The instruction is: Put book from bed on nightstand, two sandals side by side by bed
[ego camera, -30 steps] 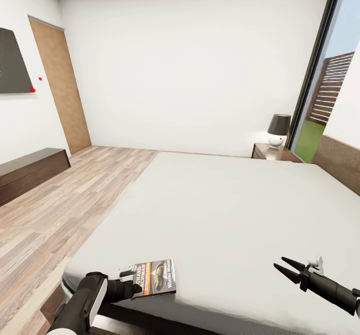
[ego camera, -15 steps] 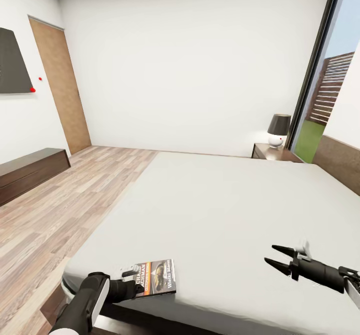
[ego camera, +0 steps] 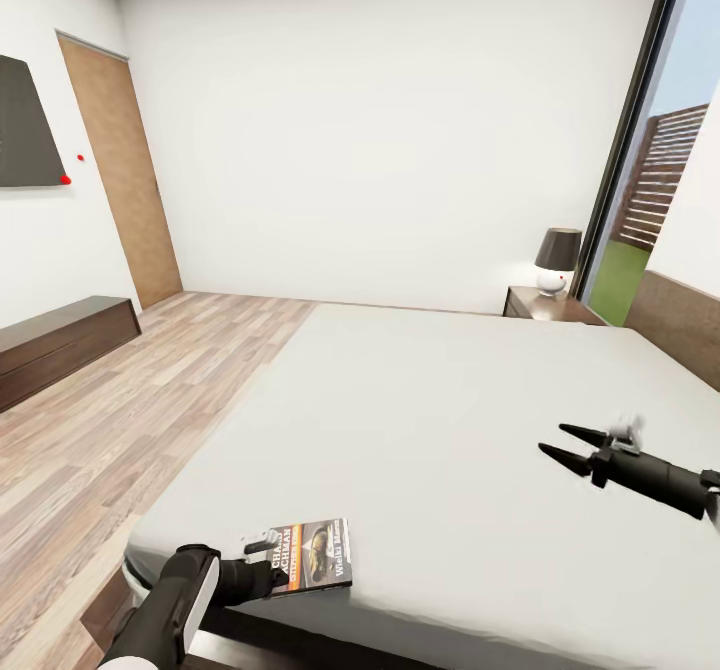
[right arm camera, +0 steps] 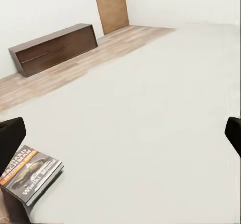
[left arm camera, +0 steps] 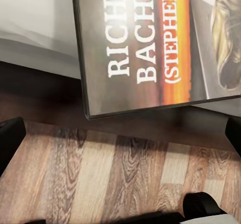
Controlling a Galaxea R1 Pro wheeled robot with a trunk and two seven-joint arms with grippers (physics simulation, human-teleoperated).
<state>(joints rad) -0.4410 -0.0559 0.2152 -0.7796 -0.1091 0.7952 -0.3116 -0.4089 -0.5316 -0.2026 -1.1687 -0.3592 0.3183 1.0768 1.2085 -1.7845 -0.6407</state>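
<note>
the book [ego camera: 312, 554] lies flat at the near corner of the bed [ego camera: 450, 420], one edge jutting past the mattress. the left gripper [ego camera: 262, 570] is at that edge; whether it is spread or pinching cannot be told. a firm pinch on the overhang is advised before lifting. the right gripper [ego camera: 566, 446] is held spread above the mattress. farther off, a lamp [ego camera: 556, 260] is carried by the nightstand [ego camera: 530, 305].

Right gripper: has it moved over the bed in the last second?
Yes. The right gripper has risen and gone farther up the bed toward the nightstand; the book lies where it was.
</note>
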